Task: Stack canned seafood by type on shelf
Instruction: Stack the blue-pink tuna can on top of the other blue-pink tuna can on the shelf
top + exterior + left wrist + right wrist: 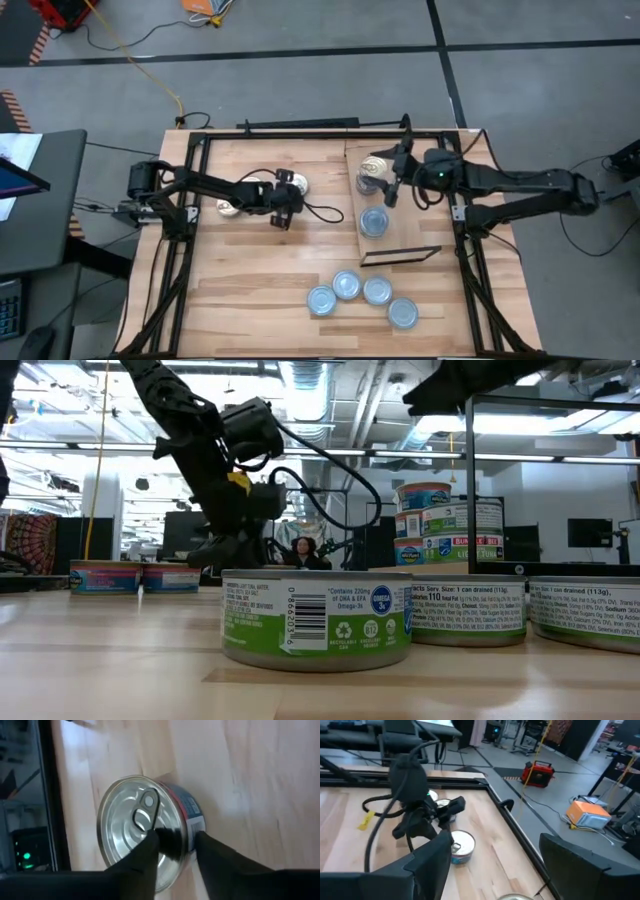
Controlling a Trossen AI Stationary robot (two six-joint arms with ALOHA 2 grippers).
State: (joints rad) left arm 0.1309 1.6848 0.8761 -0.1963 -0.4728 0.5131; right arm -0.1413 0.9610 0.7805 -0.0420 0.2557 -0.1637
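My left gripper (pixel 287 197) is at the table's middle, far half, closing on a pull-tab tin (pixel 297 185). A second pale-topped tin (pixel 230 207) sits flat on the table to its left. My right gripper (pixel 392 190) hangs open over the shelf (pixel 420 225), beside a stack of tins (pixel 374 168) at the shelf's far left part. The stack (pixel 425 525) stands three high in the low view. One blue-topped tin (pixel 374 222) lies flat on the shelf nearer me. Several blue-topped tins (pixel 362 296) sit on the table near its front edge. My left gripper (pixel 175 840) is closing on the pull-tab tin's rim (pixel 186 836). One finger (pixel 147 851) lies over the lid beside the pull tab, and the other (pixel 215 855) is outside the wall. The fingers come from above, slanting from the table's left. The tin is lid up, at table level.
A thin dark strip (pixel 400 255) marks the shelf's near end. A black frame rail (pixel 300 132) runs along the table's far edge, with posts at both sides. A cable (pixel 325 212) trails right of my left gripper. Bare wood lies between the front tins and the shelf.
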